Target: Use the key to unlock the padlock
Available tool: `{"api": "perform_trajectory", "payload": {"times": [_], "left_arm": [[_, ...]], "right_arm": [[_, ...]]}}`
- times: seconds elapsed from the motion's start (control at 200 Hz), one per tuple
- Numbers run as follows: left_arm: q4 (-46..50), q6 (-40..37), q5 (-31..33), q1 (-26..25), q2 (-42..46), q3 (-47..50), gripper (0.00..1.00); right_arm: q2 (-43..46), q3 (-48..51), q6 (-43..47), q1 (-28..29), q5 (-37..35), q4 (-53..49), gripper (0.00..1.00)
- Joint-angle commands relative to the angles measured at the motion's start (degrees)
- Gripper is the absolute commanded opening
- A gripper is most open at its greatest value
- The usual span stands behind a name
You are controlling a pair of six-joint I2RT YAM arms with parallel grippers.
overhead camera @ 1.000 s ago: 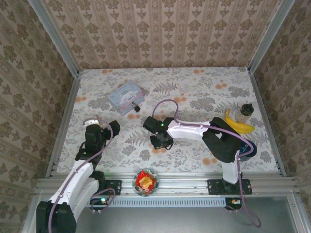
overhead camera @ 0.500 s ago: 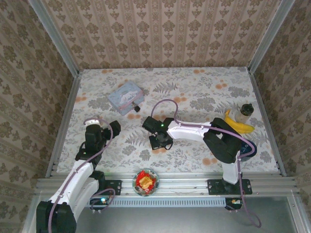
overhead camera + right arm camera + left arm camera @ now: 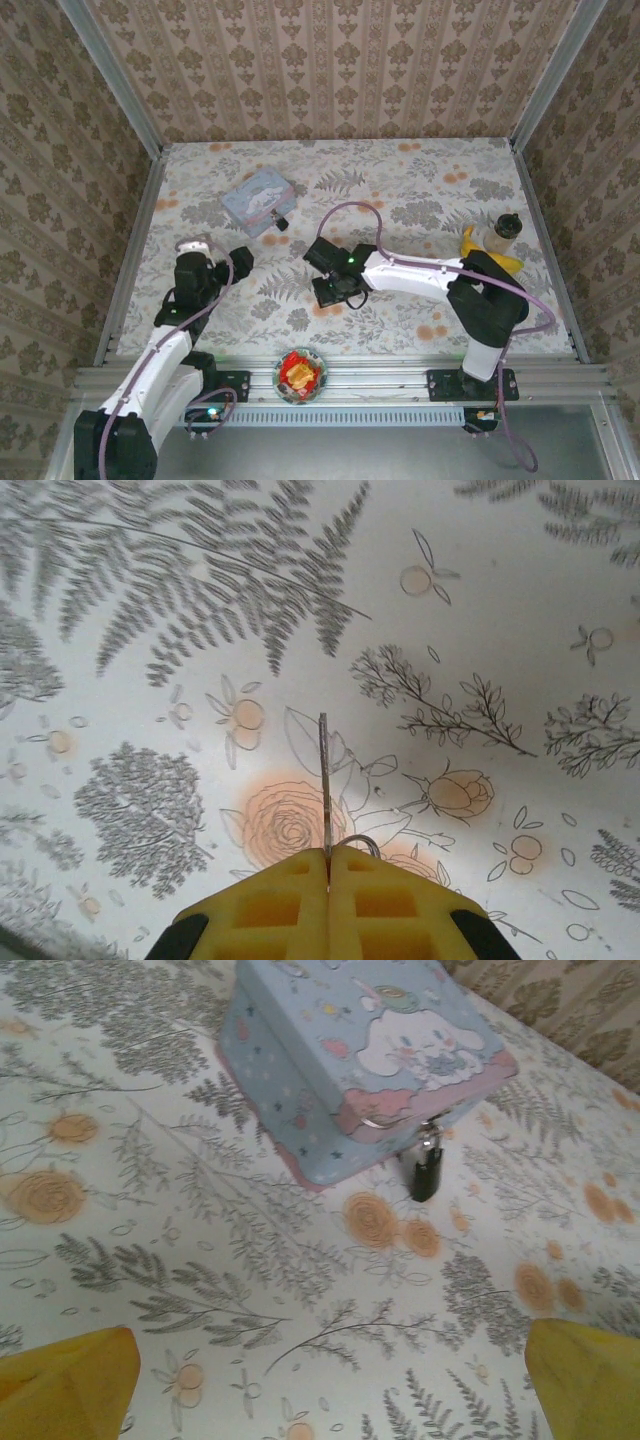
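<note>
Padlock (image 3: 424, 1165): hangs from clasp of blue tin (image 3: 350, 1060), far-left on table. Key (image 3: 324, 780): blade pinched edge-on in clenched right gripper (image 3: 328, 858), projecting forward, presumably for insertion; well apart from padlock. Left gripper (image 3: 330, 1390): spread wide, facing tin, likely to steady it. Versus one second ago: right elbow swung rightward; left gripper edged toward tin.

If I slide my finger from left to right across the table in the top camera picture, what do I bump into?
Blue tin → right gripper pinching the key → banana
</note>
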State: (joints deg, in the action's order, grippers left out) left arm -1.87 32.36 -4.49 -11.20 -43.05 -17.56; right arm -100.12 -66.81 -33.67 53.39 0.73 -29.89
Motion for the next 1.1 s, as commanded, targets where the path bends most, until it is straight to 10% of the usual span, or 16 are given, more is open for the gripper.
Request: {"api": "perform_trajectory", "payload": {"times": [0.0,0.505,1.095], "left_arm": [[0.28,-0.93,-5.61,0.72,-0.66,-3.45,1.0],[-7.1,0.53,-41.68,-0.33,-8.67,-15.05,0.79],[-30.83,4.94,-53.03,-13.87,-22.32,-18.82,0.56]], "right_arm": [[5.1,1.97,5.41,-0.39,1.0,3.12,0.0],[30.02,21.52,2.65,-11.81,19.68,32.3,0.0],[32.3,23.04,-3.77,-13.49,24.37,41.26,0.0]]}}
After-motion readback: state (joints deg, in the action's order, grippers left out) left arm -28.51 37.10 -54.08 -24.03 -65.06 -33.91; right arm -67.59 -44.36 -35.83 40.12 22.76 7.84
